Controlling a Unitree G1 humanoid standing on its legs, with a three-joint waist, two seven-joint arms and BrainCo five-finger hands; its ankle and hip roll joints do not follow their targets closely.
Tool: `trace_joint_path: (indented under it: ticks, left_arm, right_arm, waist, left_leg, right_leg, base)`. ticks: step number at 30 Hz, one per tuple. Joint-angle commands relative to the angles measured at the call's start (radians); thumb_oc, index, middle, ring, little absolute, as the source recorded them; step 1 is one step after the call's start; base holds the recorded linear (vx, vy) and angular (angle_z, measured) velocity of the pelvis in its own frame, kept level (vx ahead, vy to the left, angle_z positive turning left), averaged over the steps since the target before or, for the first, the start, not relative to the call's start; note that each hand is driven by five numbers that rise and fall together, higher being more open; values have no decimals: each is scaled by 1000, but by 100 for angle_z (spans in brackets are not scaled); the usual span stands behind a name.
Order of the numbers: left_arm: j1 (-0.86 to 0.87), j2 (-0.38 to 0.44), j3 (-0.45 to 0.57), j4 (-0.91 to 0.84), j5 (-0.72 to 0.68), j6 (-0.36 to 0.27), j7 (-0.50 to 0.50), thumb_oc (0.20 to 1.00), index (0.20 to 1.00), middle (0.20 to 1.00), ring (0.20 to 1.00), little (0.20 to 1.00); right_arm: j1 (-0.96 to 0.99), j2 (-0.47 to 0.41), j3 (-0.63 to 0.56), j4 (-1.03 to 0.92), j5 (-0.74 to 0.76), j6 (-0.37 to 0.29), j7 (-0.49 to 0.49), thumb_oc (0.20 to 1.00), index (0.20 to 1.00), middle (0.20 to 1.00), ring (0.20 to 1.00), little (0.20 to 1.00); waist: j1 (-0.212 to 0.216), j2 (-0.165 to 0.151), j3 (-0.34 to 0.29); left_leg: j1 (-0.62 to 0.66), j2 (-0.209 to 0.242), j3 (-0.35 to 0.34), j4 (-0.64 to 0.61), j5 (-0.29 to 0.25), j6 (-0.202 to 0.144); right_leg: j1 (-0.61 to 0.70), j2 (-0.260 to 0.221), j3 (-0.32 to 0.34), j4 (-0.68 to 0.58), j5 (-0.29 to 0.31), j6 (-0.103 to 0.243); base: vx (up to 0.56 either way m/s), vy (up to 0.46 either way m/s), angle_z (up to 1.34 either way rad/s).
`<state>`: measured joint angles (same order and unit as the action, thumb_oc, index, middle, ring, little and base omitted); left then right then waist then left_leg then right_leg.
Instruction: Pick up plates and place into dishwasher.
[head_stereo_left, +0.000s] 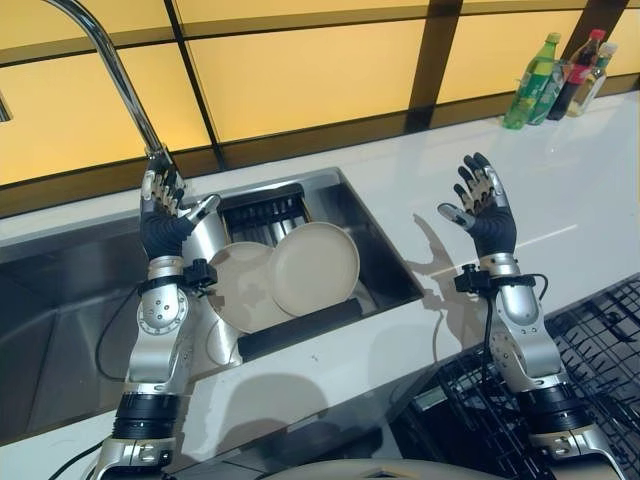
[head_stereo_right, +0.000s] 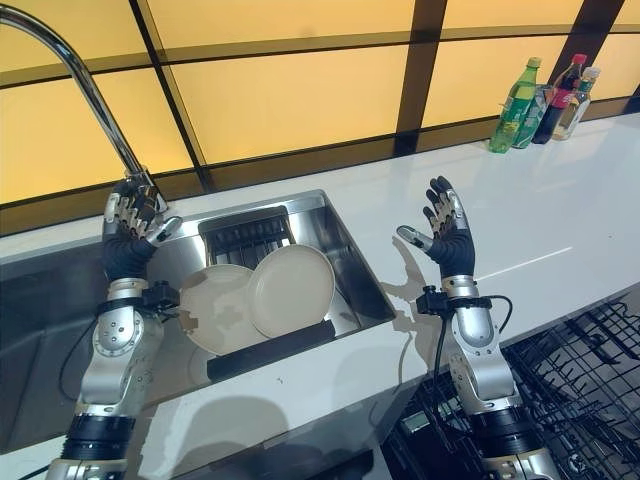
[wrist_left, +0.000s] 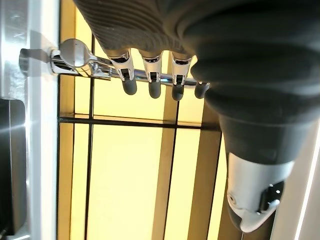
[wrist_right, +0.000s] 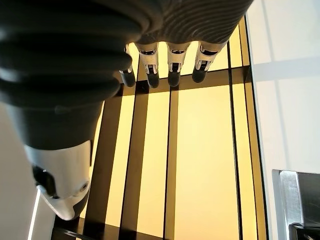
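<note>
Beige plates (head_stereo_left: 300, 272) in sink (head_stereo_left: 60, 330); left robot hand (head_stereo_left: 165, 215), right robot hand (head_stereo_left: 485, 205) raised, fingers spread, empty.

Matt cream plates (head_stereo_left: 314, 266) — brushed steel sink (head_stereo_left: 60, 300), glossy countertop (head_stereo_left: 590, 190)

Nothing readable anywhere here, honestly. The only things with labels are the bottles (head_stereo_left: 553, 78) at the far end of the countertop (head_stereo_left: 590, 180), well away from the sink (head_stereo_left: 60, 300), and their print is way too small to make out. The plates (head_stereo_left: 300, 270) in the sink are plain, with no marks or numbers on them.
</note>
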<state>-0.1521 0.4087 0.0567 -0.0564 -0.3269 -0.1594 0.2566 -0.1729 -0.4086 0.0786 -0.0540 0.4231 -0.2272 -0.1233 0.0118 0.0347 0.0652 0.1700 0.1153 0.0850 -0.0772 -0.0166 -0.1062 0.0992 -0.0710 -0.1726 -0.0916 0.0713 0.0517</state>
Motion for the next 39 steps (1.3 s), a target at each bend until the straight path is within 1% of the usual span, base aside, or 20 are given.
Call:
trace_joint_path:
  ticks: [1, 3, 6, 7, 9, 12, 21, 22, 24, 25, 26, 27, 32, 36, 39]
  left_arm:
    - [-95, 119, -25, 68, 59, -18, -67, 1000, 1000, 1000, 1000, 1000]
    - [-109, 137, -32, 90, 70, -16, -86, 1000, 1000, 1000, 1000, 1000]
    - [-135, 161, -57, 137, 86, 7, -117, 1000, 1000, 1000, 1000, 1000]
    - [-138, 165, -60, 148, 87, 7, -116, 1000, 1000, 1000, 1000, 1000]
    - [-150, 174, -63, 191, 79, -11, -104, 1000, 1000, 1000, 1000, 1000]
    - [-163, 176, -71, 234, 88, -18, -110, 1000, 1000, 1000, 1000, 1000]
    - [-180, 204, -113, 319, 111, -10, -204, 1000, 1000, 1000, 1000, 1000]
    - [-180, 209, -118, 323, 114, -10, -206, 1000, 1000, 1000, 1000, 1000]
    - [-181, 228, -133, 345, 211, -10, -171, 1000, 1000, 1000, 1000, 1000]
    - [-189, 249, -144, 375, 211, -24, -167, 1000, 1000, 1000, 1000, 1000]
    - [-197, 259, -150, 385, 193, -21, -172, 1000, 1000, 1000, 1000, 1000]
    - [-205, 263, -151, 394, 176, -3, -188, 1000, 1000, 1000, 1000, 1000]
    - [-244, 263, -197, 471, 163, 39, -243, 1000, 1000, 1000, 1000, 1000]
    - [-275, 292, -256, 552, 141, 104, -360, 1000, 1000, 1000, 1000, 1000]
    - [-283, 322, -279, 581, 112, 131, -415, 1000, 1000, 1000, 1000, 1000]
  right_arm:
    - [-29, -20, -14, -22, 10, -17, 6, 1000, 1000, 1000, 1000, 1000]
    - [-30, -21, -8, -16, 8, -20, 4, 1000, 1000, 1000, 1000, 1000]
    - [-33, -25, 2, -14, 9, -10, -1, 1000, 1000, 1000, 1000, 1000]
    - [-33, -26, 3, -13, 10, -8, 0, 1000, 1000, 1000, 1000, 1000]
    - [-30, -30, 4, -7, 14, -4, 3, 1000, 1000, 1000, 1000, 1000]
    - [-22, -28, 2, -5, 11, 7, 12, 1000, 1000, 1000, 1000, 1000]
    - [22, -45, 5, -12, 17, 31, 29, 1000, 1000, 1000, 1000, 1000]
    - [25, -46, 6, -15, 17, 35, 28, 1000, 1000, 1000, 1000, 1000]
    - [32, -50, 6, -7, 18, 31, 35, 1000, 1000, 1000, 1000, 1000]
    - [33, -59, 7, -9, 24, 34, 35, 1000, 1000, 1000, 1000, 1000]
    - [35, -65, 6, -10, 30, 33, 37, 1000, 1000, 1000, 1000, 1000]
    - [36, -72, 4, -8, 35, 31, 39, 1000, 1000, 1000, 1000, 1000]
    - [16, -87, 11, -5, 37, 28, 42, 1000, 1000, 1000, 1000, 1000]
    - [-19, -118, 18, 8, 53, 34, 46, 1000, 1000, 1000, 1000, 1000]
    - [-19, -135, 24, 4, 59, 41, 49, 1000, 1000, 1000, 1000, 1000]
  waist:
    - [-20, -29, -51]
    - [-24, -26, -52]
    - [-35, -21, -52]
    - [-38, -20, -55]
    - [-47, -17, -55]
    - [-59, -15, -54]
    - [-108, -13, -32]
    - [-111, -12, -30]
    - [-121, -9, -19]
    - [-126, -8, -15]
    - [-130, -8, -11]
    - [-135, -6, -7]
    - [-155, 5, 19]
    - [-172, 22, 44]
    - [-181, 31, 50]
  left_leg:
    - [-67, -23, 34, 11, -11, 24]
    - [-66, -24, 38, 11, -12, 24]
    - [-62, -25, 46, 10, -12, 26]
    - [-55, -26, 46, 7, -22, 26]
    - [-51, -26, 52, 5, -23, 27]
    - [-48, -27, 62, 4, -24, 29]
    - [-44, -35, 102, -4, -27, 40]
    - [-44, -37, 104, -4, -27, 41]
    - [-45, -40, 112, -6, -28, 45]
    - [-45, -44, 115, -7, -28, 47]
    - [-46, -46, 119, -8, -29, 49]
    - [-49, -48, 122, -9, -30, 52]
    - [-64, -57, 138, -4, -28, 59]
    - [-73, -67, 150, -1, -28, 66]
    - [-66, -72, 162, 0, -30, 70]
  right_leg:
    - [16, -78, -22, 44, -88, 75]
    - [14, -80, -19, 44, -87, 77]
    - [13, -81, -13, 43, -84, 80]
    - [19, -81, -11, 39, -92, 83]
    - [18, -82, -5, 38, -89, 85]
    - [16, -84, 4, 36, -86, 88]
    - [-11, -97, 40, 28, -62, 107]
    - [-13, -98, 44, 28, -60, 108]
    - [-22, -103, 53, 29, -54, 113]
    - [-26, -105, 58, 29, -52, 116]
    - [-31, -107, 61, 31, -51, 117]
    - [-39, -110, 64, 33, -51, 120]
    - [-75, -120, 86, 59, -48, 129]
    - [-99, -129, 104, 80, -48, 136]
    - [-100, -135, 109, 87, -49, 142]
  base:
    - [28, 32, -2]
    - [34, 35, -4]
    - [70, 39, -6]
    - [105, 40, -4]
    - [106, 50, -1]
    - [94, 44, -6]
    - [87, 51, -9]
    - [57, 60, -24]
    - [53, 66, -18]
    - [27, 61, -10]
    - [10, 63, -13]
    - [6, 58, -15]
    - [-11, 64, -11]
    - [-25, 102, -14]
    - [55, 83, -3]
